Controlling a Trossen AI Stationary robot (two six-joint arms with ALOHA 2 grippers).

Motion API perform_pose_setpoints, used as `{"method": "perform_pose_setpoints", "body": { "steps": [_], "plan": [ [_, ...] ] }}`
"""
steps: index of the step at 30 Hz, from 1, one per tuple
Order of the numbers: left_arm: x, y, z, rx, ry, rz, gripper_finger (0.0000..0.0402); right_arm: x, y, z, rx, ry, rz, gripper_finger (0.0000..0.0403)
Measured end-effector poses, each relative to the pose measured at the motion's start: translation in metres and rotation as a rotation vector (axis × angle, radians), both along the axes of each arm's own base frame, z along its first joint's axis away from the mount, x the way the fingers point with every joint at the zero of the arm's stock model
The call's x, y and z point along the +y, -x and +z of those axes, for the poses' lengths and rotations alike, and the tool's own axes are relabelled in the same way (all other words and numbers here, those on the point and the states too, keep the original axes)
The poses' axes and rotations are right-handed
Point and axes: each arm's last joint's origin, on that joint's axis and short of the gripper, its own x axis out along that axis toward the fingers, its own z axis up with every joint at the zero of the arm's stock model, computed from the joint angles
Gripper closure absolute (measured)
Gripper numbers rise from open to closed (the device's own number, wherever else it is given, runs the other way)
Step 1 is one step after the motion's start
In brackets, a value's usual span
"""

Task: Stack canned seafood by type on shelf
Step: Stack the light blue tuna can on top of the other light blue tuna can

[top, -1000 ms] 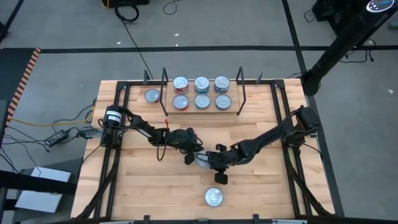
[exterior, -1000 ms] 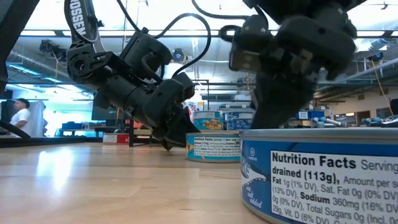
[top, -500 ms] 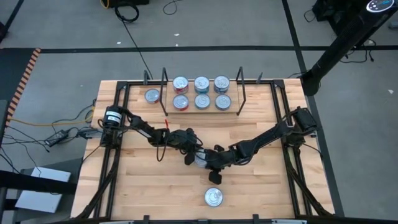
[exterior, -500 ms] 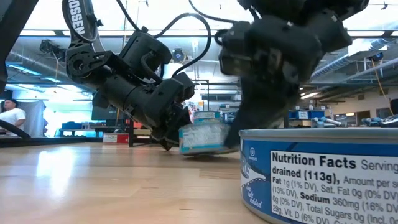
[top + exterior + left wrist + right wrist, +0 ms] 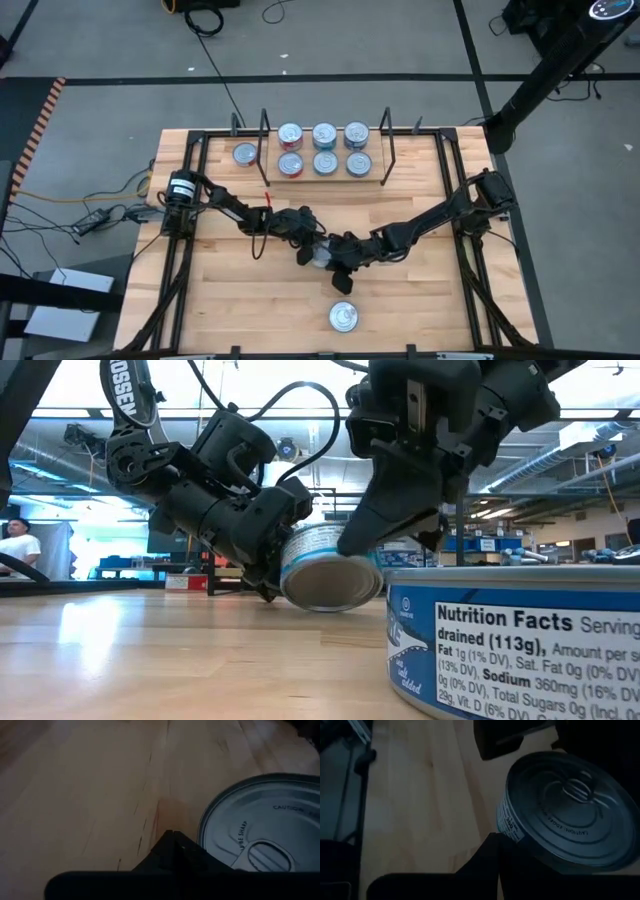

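Note:
A blue-labelled tin (image 5: 322,255) (image 5: 328,568) stands tipped on its rim at mid-table, wedged between my two shut grippers. My left gripper (image 5: 305,249) (image 5: 268,585) is at its left. My right gripper (image 5: 341,263) (image 5: 352,543) is at its right. Another blue tin (image 5: 343,317) (image 5: 510,645) lies flat near the front edge. The shelf (image 5: 325,181) at the back holds several tins, red at its left end and blue on the rest. One more tin (image 5: 245,154) sits on the table left of the shelf. My left gripper's shut fingertips (image 5: 170,844) press against the tin's rim (image 5: 204,832) on its left side, slanting down from the table's left. My right gripper's shut fingertips (image 5: 495,847) push against the tin's side wall (image 5: 509,826), slanting down from the right. The tin leans tilted, its lower rim (image 5: 318,603) on the table.
Black frame rails (image 5: 190,250) run along the table's left and right sides. The shelf's two black wire end frames (image 5: 265,150) stand upright at the back. Bare wood lies between the grippers and the front tin.
My right gripper has rolled at the wrist and edged toward the left gripper. The tin, which lay flat, has slid left against the left gripper and tipped up onto its rim.

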Motion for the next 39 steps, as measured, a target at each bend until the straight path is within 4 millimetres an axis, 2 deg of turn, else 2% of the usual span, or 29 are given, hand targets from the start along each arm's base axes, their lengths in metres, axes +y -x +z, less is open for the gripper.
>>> {"method": "perform_pose_setpoints", "body": {
  "steps": [13, 28, 39],
  "plan": [
    [-0.002, 0.000, 0.001, -0.007, 0.017, -0.040, 0.0396, -0.019, -0.006, 0.022, -0.110, -0.053, -0.110, 0.0393],
    [0.004, 0.000, 0.001, 0.000, 0.002, -0.035, 0.0396, -0.024, -0.008, 0.023, -0.116, -0.063, -0.115, 0.0393],
    [0.018, 0.012, 0.021, 0.124, -0.102, 0.015, 0.0396, -0.033, -0.010, 0.023, -0.117, -0.039, -0.067, 0.0393]
  ]
}}
